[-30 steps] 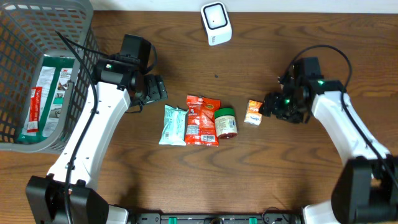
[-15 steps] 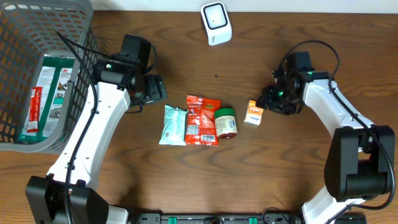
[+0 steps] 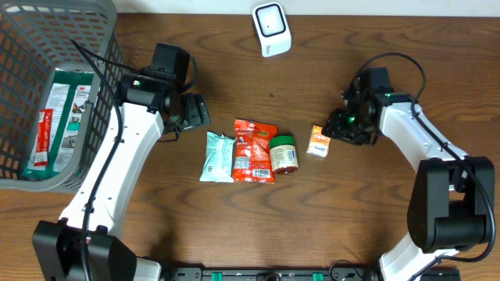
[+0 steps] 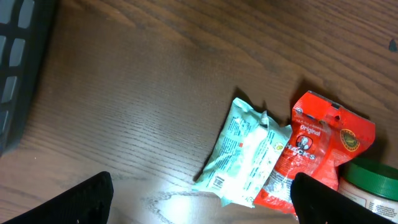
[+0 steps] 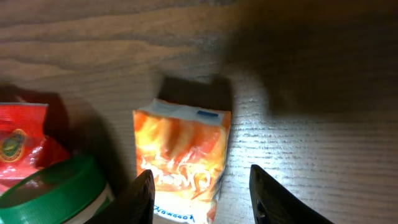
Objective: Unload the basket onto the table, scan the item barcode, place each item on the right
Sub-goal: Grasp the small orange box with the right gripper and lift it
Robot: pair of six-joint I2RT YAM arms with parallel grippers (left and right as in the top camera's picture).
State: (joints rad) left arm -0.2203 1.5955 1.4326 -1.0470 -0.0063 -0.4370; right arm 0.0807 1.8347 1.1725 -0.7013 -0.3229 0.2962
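A small orange snack packet (image 3: 318, 142) lies flat on the wooden table, right of the other items. My right gripper (image 3: 333, 133) hangs just over its right end. In the right wrist view the packet (image 5: 183, 155) sits between my right gripper's (image 5: 202, 194) fingers. The left finger meets the packet's edge and bare wood shows before the right finger, so the gripper is open around it. My left gripper (image 3: 191, 112) hovers wide open (image 4: 199, 208) over bare table, up and left of the item row. The white barcode scanner (image 3: 271, 29) stands at the table's back edge.
A pale green packet (image 3: 216, 156), a red snack bag (image 3: 255, 151) and a green-lidded jar (image 3: 283, 153) lie in a row at the centre. The jar (image 5: 56, 193) is close to the orange packet's left. A grey basket (image 3: 94, 31) at far left holds a green package (image 3: 55, 121).
My right arm swung its elbow back and brought the gripper closer over the orange packet, and its jaws have narrowed around it. The left arm and the items have not moved.
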